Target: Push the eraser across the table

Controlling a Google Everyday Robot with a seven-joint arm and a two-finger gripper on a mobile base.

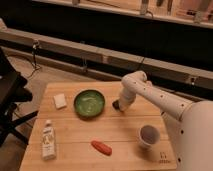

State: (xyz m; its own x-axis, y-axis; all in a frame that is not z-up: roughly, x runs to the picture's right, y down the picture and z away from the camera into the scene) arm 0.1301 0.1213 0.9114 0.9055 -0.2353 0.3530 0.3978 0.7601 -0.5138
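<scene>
Resting gripper (pixel 118 105) beside green bowl (pixel 89 103), mid-table (pixel 75 137).

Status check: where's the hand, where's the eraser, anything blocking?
Hand low on table, right of green bowl. Eraser visible, partly under hand. Bowl directly left.

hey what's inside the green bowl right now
The green bowl looks empty, showing only its glossy green inside. The gripper sits low just right of it, partly hiding the eraser.
</scene>
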